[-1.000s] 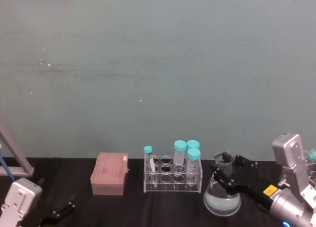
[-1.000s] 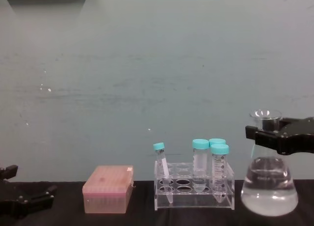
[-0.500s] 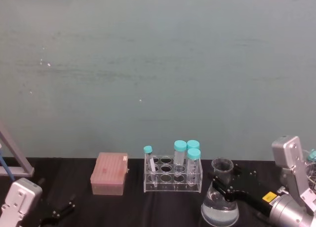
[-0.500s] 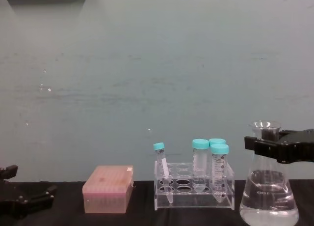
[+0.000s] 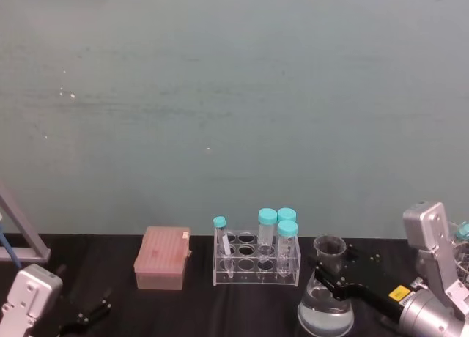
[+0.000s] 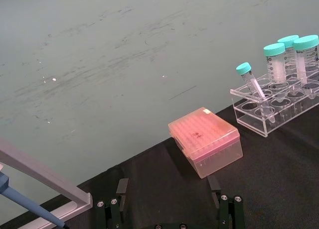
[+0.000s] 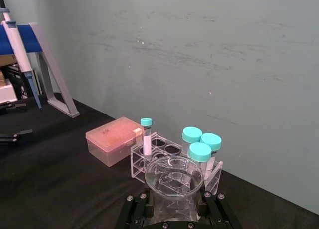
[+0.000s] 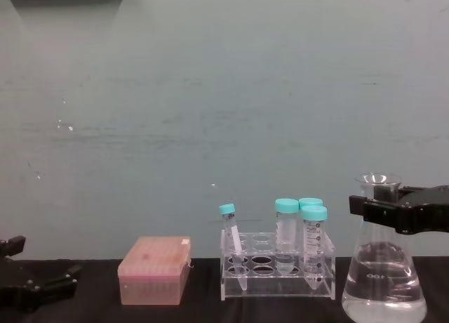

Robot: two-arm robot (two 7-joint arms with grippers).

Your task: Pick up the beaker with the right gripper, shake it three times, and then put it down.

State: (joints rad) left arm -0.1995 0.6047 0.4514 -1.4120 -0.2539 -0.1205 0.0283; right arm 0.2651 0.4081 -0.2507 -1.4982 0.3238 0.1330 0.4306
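The right gripper (image 8: 379,209) has its fingers clamped on the neck of the one beaker (image 8: 383,270), marked "100" and part-filled with clear liquid. It sits low, just right of a clear rack (image 8: 277,279) with four teal-capped tubes (image 8: 286,226). One pink lidded box (image 8: 154,270) stands on the table (image 5: 242,311). The left gripper (image 6: 169,212) is parked with its fingers spread wide, holding nothing.

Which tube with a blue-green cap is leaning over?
The thin tube at the rack's left end, nearest the pink box. It tilts and has a small cap; the three fat tubes stand straight.
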